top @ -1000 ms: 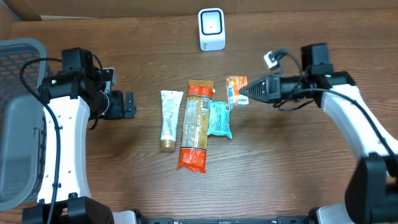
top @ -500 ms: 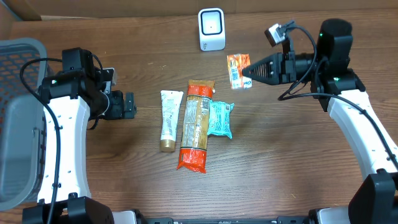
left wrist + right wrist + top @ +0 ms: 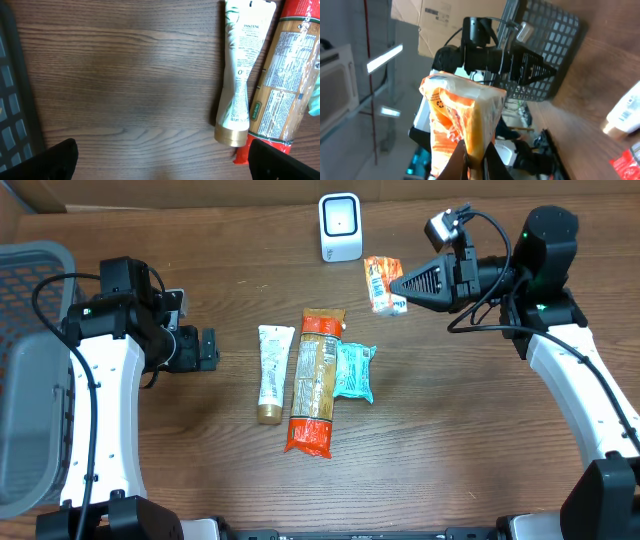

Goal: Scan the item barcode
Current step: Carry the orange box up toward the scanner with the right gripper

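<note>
A small orange packet [image 3: 382,283] hangs above the table, just right of the white scanner [image 3: 340,227] at the back. My right gripper [image 3: 397,287] is shut on the packet's right edge. In the right wrist view the packet [image 3: 462,115] stands up from between the closed fingers [image 3: 454,164] of the right gripper [image 3: 475,162], tilted. My left gripper [image 3: 205,348] hovers open over bare wood at the left, and nothing lies between its fingertips [image 3: 60,160] in the left wrist view.
A white Pantene tube [image 3: 271,372], a long orange food packet [image 3: 316,380] and a teal packet [image 3: 353,370] lie side by side mid-table. The tube [image 3: 240,75] is right of the left gripper. A grey basket [image 3: 30,370] stands at the far left.
The right gripper has lifted the orange packet almost straight up off the table. The left arm has not moved.
</note>
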Available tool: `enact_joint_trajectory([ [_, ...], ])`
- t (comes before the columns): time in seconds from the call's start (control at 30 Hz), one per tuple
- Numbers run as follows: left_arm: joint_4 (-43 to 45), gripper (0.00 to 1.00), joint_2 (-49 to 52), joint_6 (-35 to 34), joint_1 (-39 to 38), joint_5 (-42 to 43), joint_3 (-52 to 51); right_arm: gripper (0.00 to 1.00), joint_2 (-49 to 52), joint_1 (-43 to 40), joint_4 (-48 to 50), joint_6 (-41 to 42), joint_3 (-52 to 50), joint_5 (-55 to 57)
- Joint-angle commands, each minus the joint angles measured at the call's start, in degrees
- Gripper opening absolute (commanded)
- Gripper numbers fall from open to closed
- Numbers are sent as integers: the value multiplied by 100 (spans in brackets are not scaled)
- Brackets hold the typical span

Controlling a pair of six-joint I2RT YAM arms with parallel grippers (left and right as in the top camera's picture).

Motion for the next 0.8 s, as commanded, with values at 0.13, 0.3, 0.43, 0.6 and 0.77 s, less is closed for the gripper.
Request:
enact_joint_trajectory([
  [0.13, 2, 100, 11, 111, -11, -2, -11, 3, -90, 22, 286, -232, 101, -166],
  [0.3, 2, 100, 11, 109, -11, -2, -11, 3, 164, 229, 81, -605, 87, -168],
  [0.43, 2, 100, 11, 111, -11, 0, -11, 4, 590, 264, 90, -1060, 87, -153],
  [0.6, 2, 99, 11, 109, -11, 0, -11, 4, 1338, 260, 81, -1274, 87, -15],
  [0.77, 2, 99, 11, 111, -11, 0, -11, 4, 1753, 269, 81, -1534, 87, 59],
])
